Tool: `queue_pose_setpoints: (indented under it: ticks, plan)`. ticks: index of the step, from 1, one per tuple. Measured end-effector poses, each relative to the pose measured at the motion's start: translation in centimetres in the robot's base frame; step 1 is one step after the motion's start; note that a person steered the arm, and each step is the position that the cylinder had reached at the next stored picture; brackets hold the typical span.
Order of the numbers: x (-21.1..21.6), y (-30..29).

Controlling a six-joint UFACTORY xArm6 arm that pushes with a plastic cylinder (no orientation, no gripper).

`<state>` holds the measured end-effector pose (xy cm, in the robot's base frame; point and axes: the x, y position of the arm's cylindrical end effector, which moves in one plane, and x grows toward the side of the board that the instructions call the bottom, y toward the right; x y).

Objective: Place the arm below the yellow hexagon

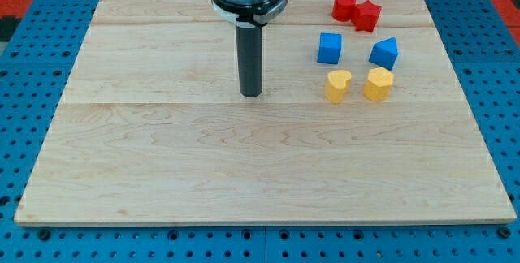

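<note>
The yellow hexagon lies on the wooden board at the view's right, just right of a yellow heart-shaped block. My tip rests on the board near the middle, well to the view's left of both yellow blocks and at about their height in the view. The tip touches no block.
A blue cube and a blue wedge-like block lie just above the yellow blocks. Two red blocks, a round one and a star-like one, touch near the board's top right. The wooden board sits on a blue pegboard.
</note>
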<state>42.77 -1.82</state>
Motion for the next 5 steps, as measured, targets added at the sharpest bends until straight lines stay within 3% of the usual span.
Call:
queue_pose_setpoints:
  ticks: [1,4,5]
  plan:
    - [4.3,1.3]
    - [10.7,9.3]
    - [10.2,19.8]
